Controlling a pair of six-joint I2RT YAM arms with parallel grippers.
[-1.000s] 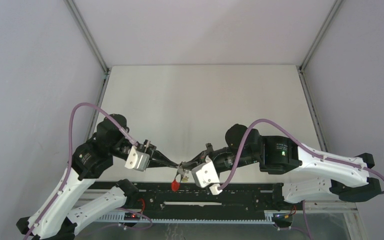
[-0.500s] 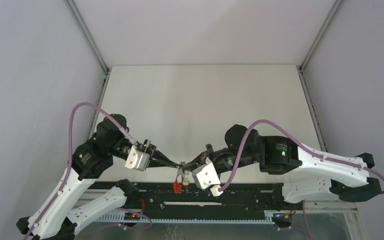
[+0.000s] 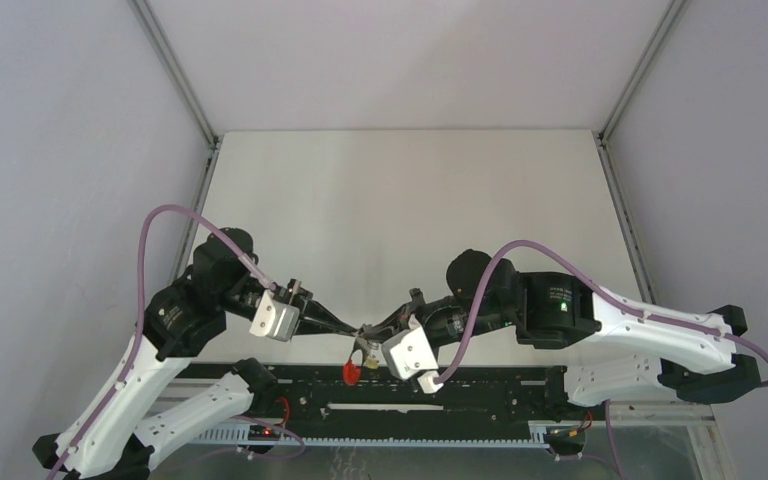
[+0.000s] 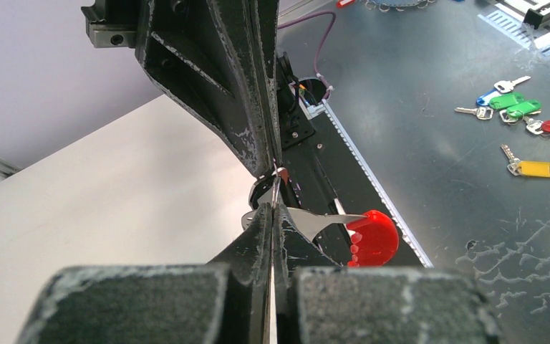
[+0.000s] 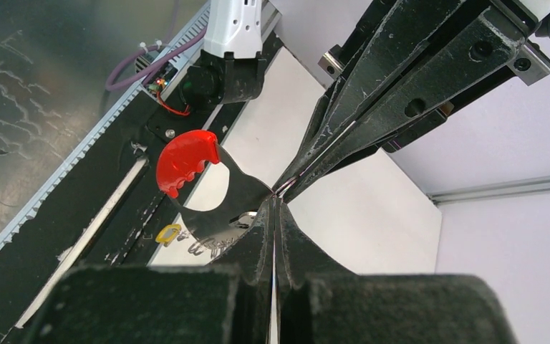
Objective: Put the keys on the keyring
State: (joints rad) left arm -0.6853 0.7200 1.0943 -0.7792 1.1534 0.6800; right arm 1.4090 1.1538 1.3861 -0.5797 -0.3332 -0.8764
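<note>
Hanging in the air by the near edge of the table (image 3: 410,200), the keyring (image 5: 185,162) dangles from the spot where the two pincers meet tip to tip. Its red part hangs down over the black rail (image 3: 480,385).

The left pincer (image 4: 273,212) is squeezed tight on the thin end of the keyring. I think it holds it up so there is room to work under it. The right pincer (image 5: 274,204) is squeezed tight too, at the same spot. It nips something very thin, but I cannot tell if that is a wire ring or a key.

A key with a yellow tag (image 5: 168,233) shows just under the keyring, by some small silver rings (image 5: 208,247). I cannot tell if it is on a ring yet. I cannot find the key with the black tag.
</note>
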